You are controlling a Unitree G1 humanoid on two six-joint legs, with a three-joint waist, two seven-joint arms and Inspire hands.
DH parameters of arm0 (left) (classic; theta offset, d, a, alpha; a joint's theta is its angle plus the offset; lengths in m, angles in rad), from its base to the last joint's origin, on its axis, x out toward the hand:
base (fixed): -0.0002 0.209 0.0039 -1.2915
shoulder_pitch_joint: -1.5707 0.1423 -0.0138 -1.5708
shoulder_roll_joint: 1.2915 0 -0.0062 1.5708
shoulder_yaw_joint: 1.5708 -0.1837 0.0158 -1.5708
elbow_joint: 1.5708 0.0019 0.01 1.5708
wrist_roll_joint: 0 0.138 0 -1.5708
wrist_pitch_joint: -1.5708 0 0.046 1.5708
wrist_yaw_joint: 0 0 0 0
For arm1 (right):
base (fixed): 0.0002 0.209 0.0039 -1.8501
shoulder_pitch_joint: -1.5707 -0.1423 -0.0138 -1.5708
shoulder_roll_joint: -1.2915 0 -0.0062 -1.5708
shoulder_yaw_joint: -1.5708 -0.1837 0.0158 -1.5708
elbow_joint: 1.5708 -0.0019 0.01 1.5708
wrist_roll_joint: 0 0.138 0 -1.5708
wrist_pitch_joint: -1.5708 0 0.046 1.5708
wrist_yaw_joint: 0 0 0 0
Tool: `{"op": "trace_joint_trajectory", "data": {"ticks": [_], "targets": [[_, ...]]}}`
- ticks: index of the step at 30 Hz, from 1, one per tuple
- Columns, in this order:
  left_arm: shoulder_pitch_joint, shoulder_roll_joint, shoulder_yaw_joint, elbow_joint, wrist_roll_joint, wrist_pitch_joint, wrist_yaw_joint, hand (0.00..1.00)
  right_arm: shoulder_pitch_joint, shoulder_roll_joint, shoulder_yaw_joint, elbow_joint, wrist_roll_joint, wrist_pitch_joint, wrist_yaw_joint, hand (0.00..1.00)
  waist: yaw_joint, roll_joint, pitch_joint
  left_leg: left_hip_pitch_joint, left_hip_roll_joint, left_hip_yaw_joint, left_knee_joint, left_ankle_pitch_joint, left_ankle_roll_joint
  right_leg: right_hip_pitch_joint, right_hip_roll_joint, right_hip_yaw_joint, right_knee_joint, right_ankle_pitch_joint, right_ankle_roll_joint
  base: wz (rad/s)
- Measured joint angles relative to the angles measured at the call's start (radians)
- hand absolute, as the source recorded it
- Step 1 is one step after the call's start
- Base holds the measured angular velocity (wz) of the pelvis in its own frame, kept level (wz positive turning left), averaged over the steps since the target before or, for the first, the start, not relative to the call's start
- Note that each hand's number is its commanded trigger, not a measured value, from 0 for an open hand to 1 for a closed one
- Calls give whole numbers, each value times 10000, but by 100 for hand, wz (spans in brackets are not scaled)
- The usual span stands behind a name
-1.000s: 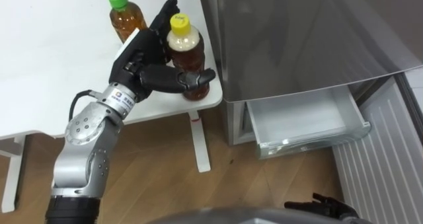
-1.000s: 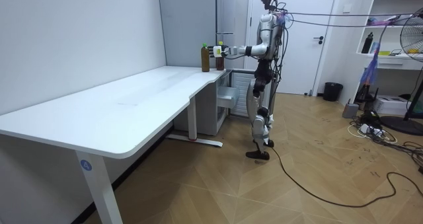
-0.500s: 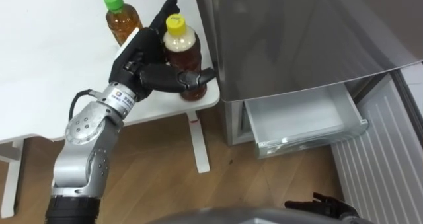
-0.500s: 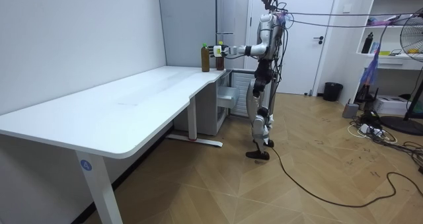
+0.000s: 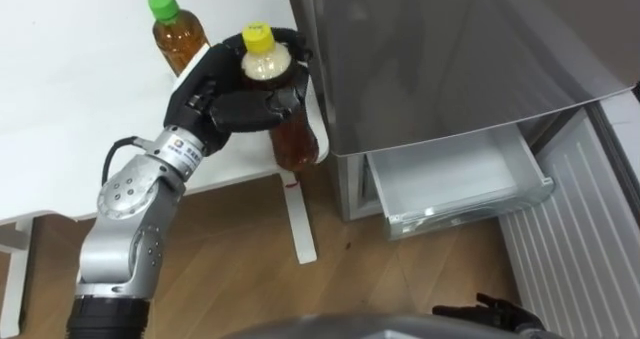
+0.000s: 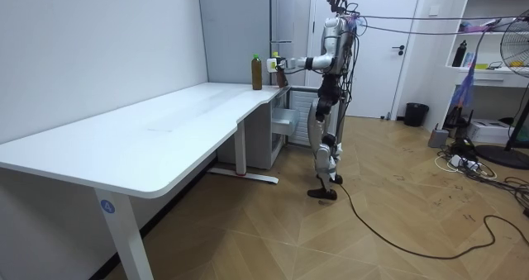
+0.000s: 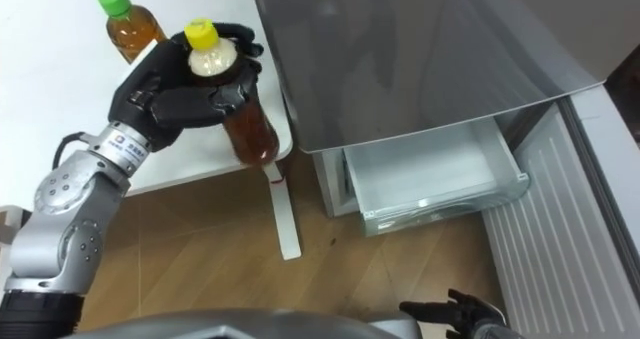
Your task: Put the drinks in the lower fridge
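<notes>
My left hand (image 5: 225, 94) is wrapped round the yellow-capped bottle (image 5: 296, 139), fingers and thumb curled over its shoulder just under the cap. The bottle sits at the near right corner of the worktop (image 5: 80, 109), right beside the grey fridge (image 5: 450, 59). It leans, with the cap up and toward the worktop and the base swung down toward the fridge side. The base looks clear of the worktop edge, though from above I can't be sure it isn't touching.

What matters for the next move is where the open lower drawer (image 5: 470, 209) lies from the bottle: to the right of the hand and well below it, past the worktop corner and under the fridge's overhanging front. The bottle's long axis already slants roughly that way (base leading). I judge the carry has to go down and right, round the corner, not straight across.

My right hand (image 5: 480, 307) shows low at the bottom edge, nearer the drawer than the left but holding nothing I can see — it's cut off and too dark to tell how it's set. The green-capped bottle (image 5: 175, 39) stands upright on the worktop behind my left hand, apart from it.

The bottle's midsection is hidden under my fingers, and the back of the drawer is hidden under the fridge body.
</notes>
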Motion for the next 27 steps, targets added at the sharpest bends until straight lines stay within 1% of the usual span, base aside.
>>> {"op": "trace_joint_trajectory", "data": {"ticks": [3, 5, 7, 8, 10, 11, 17, 21, 23, 27], "targets": [[-2, -1, -69, 35, -3, 0, 11, 100, -1, 0, 4, 13, 0, -6, -19, 0, -2, 9, -5, 2, 11, 41, 3, 0, 0, -4, 8, 16, -4, 2, -4, 0], [-2, 25, -131, 275, 13, 22, 6, 100, -1, 1, 27, 27, 65, -8, -66, 0, -3, 14, -8, -1, 15, 51, 6, 0, 0, -4, 14, 32, -9, 4, -7, 0], [2, 33, -254, 466, 152, 137, -6, 100, -24, 4, 69, 19, 77, -6, -131, 0, 23, 12, -7, -17, 18, 51, 5, 0, 0, -18, 20, 34, -15, 4, -7, 0], [3, 36, -293, 554, 213, 278, -2, 100, -54, 8, 80, 19, 42, 1, -149, 0, 20, 22, -14, -22, 20, 51, 5, 0, 0, -23, 20, 33, -18, 4, -7, 0], [3, 33, -315, 615, 360, 362, 8, 100, -71, 22, 100, 19, 40, 0, -149, 0, 17, 24, -15, -40, 23, 50, 11, 0, 0, -39, 20, 34, -18, 4, -8, 0], [2, 33, -314, 614, 388, 363, 13, 100, -79, 23, 118, 19, 40, 0, -145, 0, 17, 28, -20, -65, 24, 49, 14, 0, 0, -60, 19, 34, -17, 6, -10, 0], [1, 33, -316, 613, 532, 363, 6, 100, -115, 36, 363, 3, 65, -12, -144, 0, 34, -46, 10, -73, 23, 28, 12, 0, 0, -67, 17, 55, -11, 8, -13, 0], [1, 17, -365, 613, 510, 361, 41, 100, -126, 58, 441, -110, 50, -11, -144, 0, 31, -75, 9, -72, 35, 45, 10, -1, -1, -67, 15, -75, 13, 15, -20, 2], [1, 7, -506, 609, 509, 357, 287, 100, -132, 18, 852, -264, 49, -12, -147, 0, 45, -126, -6, -67, 72, 49, 9, -1, -2, -70, 24, -115, 33, 22, -29, 0], [2, -64, -820, 611, 496, 324, 590, 100, -210, 33, 1352, -355, 34, -44, -152, 0, 80, -219, -34, -1, 79, 53, -1, -2, -4, -3, 38, -191, 34, 38, -46, 0]]}}
